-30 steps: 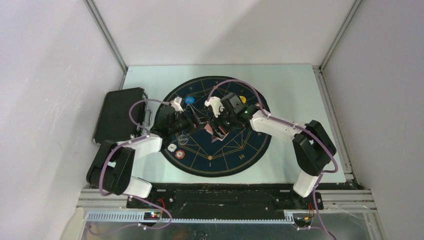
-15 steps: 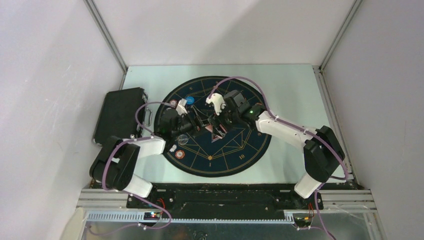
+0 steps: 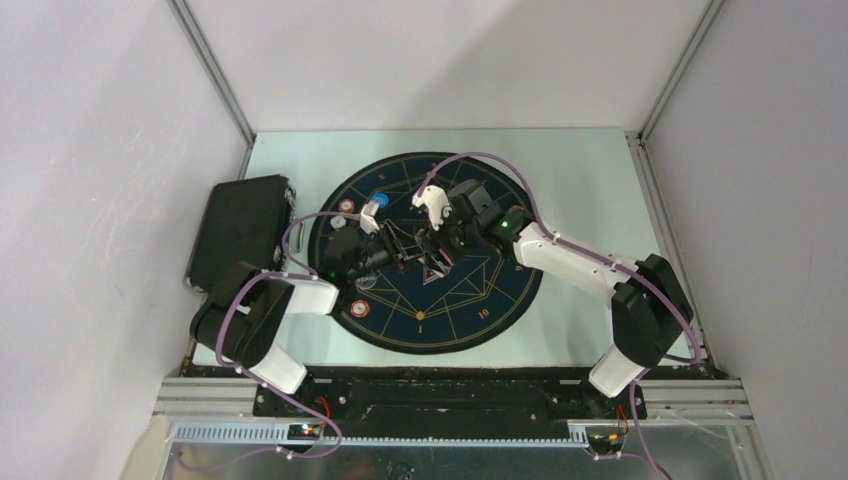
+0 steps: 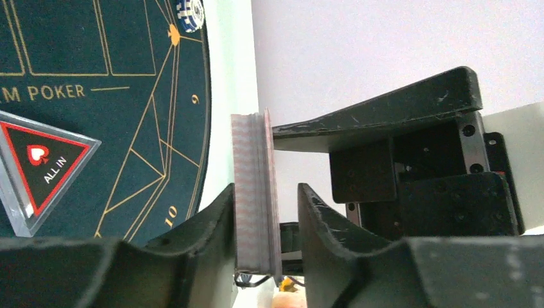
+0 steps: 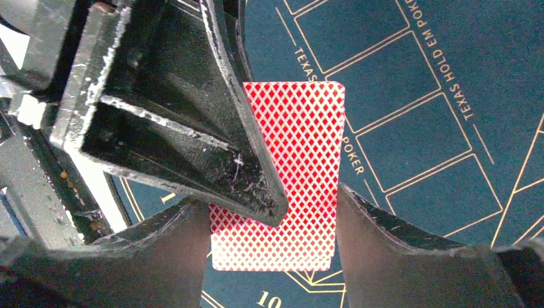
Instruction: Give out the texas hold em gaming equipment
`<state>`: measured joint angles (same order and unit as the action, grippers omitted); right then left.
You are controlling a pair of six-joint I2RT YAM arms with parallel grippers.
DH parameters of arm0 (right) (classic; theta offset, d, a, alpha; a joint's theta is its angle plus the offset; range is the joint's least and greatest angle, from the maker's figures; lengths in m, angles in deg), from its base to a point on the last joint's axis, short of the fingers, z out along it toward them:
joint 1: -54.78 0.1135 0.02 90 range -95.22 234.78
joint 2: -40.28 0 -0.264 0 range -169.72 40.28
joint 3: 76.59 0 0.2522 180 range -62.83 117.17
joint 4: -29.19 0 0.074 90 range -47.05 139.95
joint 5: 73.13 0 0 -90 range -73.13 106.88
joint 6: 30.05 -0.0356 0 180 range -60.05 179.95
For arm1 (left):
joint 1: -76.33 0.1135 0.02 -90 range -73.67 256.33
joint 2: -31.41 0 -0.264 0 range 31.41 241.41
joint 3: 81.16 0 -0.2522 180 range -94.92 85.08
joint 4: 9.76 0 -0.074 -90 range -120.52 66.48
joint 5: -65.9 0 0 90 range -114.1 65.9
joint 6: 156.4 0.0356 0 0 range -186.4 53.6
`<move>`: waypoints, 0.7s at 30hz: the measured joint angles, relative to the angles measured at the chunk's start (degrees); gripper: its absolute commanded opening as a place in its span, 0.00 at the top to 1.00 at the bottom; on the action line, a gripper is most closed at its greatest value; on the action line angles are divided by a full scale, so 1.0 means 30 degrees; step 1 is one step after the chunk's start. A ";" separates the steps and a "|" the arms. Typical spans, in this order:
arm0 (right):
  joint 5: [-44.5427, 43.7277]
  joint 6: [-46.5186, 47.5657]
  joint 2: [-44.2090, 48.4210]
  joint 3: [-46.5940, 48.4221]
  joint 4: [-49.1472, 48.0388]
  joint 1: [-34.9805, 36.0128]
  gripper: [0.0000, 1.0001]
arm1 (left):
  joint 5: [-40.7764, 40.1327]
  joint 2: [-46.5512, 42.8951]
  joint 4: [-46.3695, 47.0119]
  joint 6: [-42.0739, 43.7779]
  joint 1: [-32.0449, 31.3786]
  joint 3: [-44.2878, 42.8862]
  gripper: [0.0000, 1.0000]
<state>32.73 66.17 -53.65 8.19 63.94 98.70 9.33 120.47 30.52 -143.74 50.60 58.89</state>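
1. The deck (image 5: 301, 160) hung in the air over the mat (image 5: 417, 96). It sat mid-frame in the right wrist view, with its red-patterned back to that camera.
2. The right gripper (image 5: 272, 208) held it with one finger pressed on each long edge. Its jaws stood about half apart, matched to the deck's width.
3. The left gripper (image 4: 264, 199) stood narrow around the same deck at the bottom centre of the left wrist view, where the cards showed edge-on. The finger (image 4: 212, 218) on the frame's left lay against one face. A thin gap showed between the other face and the opposite finger, so I judged it not yet clamped.
4. To my eye the deck would handle as a light block, stiff while squeezed. It is really loose, smooth cards that slide on each other.
5. The safest hold looked like a pinch across the two flat faces near the middle. That pressure would lock the cards together. A grip on the edges alone could bow them or let inner cards slip out.
6. If the right gripper let go before the left one bit, I would expect the cards to drop and scatter.
7. A token (image 4: 45, 167) lay flat on the mat at the lower left of the left wrist view. A chip (image 4: 190, 13) sat at that view's top edge. A case (image 3: 235, 230) lay off the mat at the left of the top view.
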 measured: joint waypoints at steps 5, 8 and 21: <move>-0.0073 -0.0073 0.0117 0.0007 0.0029 0.0000 1.00 | -0.0051 0.0699 0.1166 -0.1013 -0.0073 0.0204 0.85; -0.0211 -0.0080 0.0117 0.0000 0.0124 0.0000 1.00 | 0.0029 0.1399 0.2317 -0.1785 -0.0109 0.0306 0.98; -0.0423 -0.0131 0.0117 0.0007 0.0576 0.0007 0.22 | 0.0000 0.2237 0.3905 -0.3053 -0.0350 0.0634 1.00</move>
<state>31.46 65.78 -53.30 8.22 65.67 98.72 9.33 127.18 42.24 -152.89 49.55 60.79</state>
